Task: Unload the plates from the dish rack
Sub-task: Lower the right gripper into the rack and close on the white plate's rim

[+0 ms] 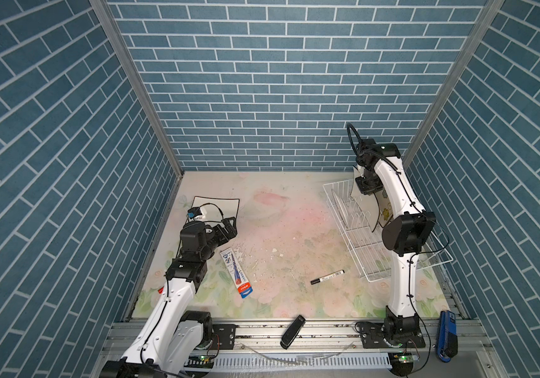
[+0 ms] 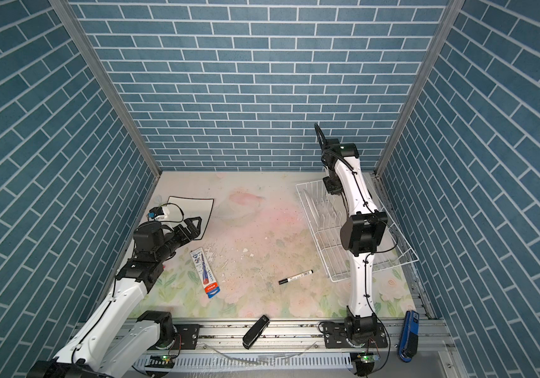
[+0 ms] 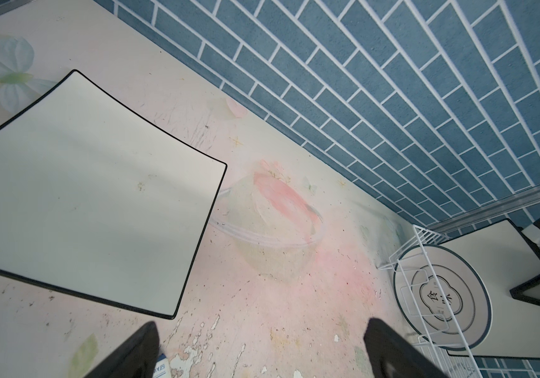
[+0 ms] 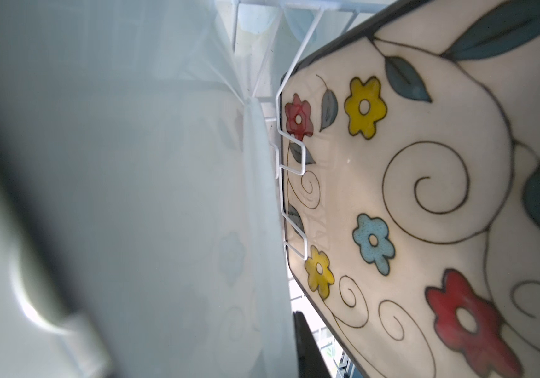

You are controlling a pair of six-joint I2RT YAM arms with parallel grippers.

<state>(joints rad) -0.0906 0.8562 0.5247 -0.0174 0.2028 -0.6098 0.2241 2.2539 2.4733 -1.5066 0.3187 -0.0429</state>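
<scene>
The white wire dish rack [image 1: 365, 258] [image 2: 334, 261] stands at the back right. In it a square plate [image 3: 465, 271] [image 4: 163, 196], white with a dark rim, stands upright beside the cream flowered plate [image 1: 384, 206] [image 4: 425, 196] [image 3: 497, 248]. My right gripper [image 1: 365, 188] [image 2: 332, 189] reaches down into the rack. One black finger [image 4: 307, 347] lies against the square plate's face, between the two plates. The other finger is hidden behind that plate. Another white square plate [image 1: 219, 204] [image 2: 193, 204] [image 3: 91, 196] lies flat at the back left. My left gripper [image 1: 234, 226] [image 3: 262, 324] hovers open and empty beside its near corner.
A packaged pen [image 1: 237, 273] lies just in front of the left gripper. A black marker [image 1: 327, 276] lies left of the rack's front end. A black device [image 1: 292, 331] and a blue one [image 1: 447, 333] rest on the front rail. Blue brick walls close three sides.
</scene>
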